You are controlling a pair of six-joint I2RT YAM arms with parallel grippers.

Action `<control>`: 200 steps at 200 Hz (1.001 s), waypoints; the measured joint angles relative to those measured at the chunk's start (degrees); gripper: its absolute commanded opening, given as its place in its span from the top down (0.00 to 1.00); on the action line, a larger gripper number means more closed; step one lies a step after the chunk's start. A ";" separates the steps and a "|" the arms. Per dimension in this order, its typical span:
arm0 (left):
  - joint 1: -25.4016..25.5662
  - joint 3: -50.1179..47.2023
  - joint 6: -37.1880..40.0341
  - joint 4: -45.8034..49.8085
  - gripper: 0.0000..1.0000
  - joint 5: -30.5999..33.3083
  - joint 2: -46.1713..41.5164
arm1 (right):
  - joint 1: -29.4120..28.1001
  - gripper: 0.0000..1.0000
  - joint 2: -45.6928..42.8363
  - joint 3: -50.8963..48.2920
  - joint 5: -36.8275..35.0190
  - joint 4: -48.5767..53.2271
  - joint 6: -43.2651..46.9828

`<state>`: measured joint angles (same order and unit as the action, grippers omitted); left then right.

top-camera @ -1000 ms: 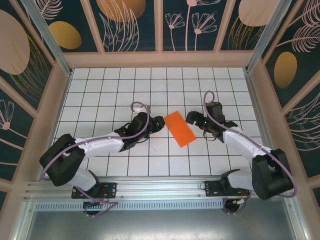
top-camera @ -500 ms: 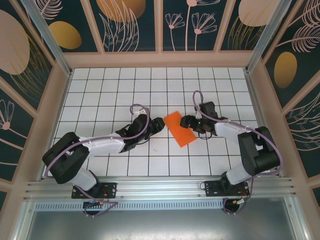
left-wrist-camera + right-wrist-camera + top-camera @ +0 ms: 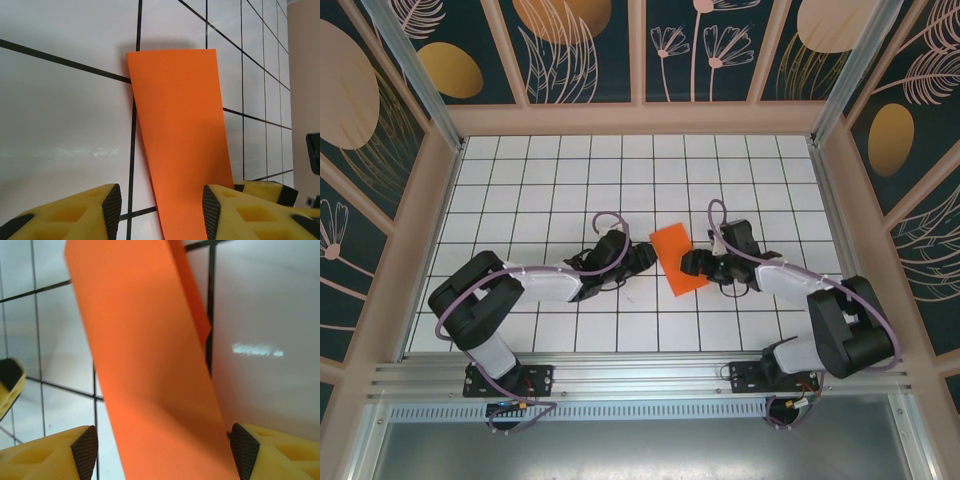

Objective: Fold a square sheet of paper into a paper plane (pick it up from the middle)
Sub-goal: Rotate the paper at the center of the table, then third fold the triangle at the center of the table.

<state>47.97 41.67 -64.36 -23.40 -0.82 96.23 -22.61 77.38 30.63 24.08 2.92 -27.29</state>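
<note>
Top view: the orange sheet of paper, creased to a narrow strip, lies flat mid-surface. The left tool is at its left edge and the right tool at its right edge.

Left wrist view: the left tool stands apart, straddling the strip's end, with nothing clamped.

Right wrist view: the right tool stands wide apart across the strip, not gripping.

Assessment: the half-fold appears complete and the nose folds are outstanding. The next move calls for one tool pinning the strip while the other lifts a corner.

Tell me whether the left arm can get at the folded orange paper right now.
Probably yes: the left gripper sits open at the paper edge with nothing lying between them. The right gripper straddles the paper from the other side.
</note>
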 measured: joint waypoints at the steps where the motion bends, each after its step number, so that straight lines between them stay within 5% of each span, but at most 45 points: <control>1: 0.00 0.04 0.00 0.00 0.51 -0.04 0.07 | -0.02 0.28 -0.13 -0.09 0.09 0.00 -0.04; 69: 0.00 0.79 0.76 0.11 0.60 -0.72 0.92 | -6.78 0.25 -5.42 -3.04 2.93 1.11 -5.03; 124: 0.57 4.11 8.74 5.75 0.57 -0.24 0.90 | 7.48 0.25 -6.51 -0.24 3.76 6.82 -2.56; 200: 8.98 9.77 18.38 18.12 0.54 10.73 0.46 | 10.29 0.41 11.15 8.72 12.98 2.40 0.90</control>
<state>56.95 51.44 -45.98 -5.28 9.91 96.68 -12.32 88.53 39.35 37.06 5.32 -26.39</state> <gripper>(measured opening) 0.456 0.620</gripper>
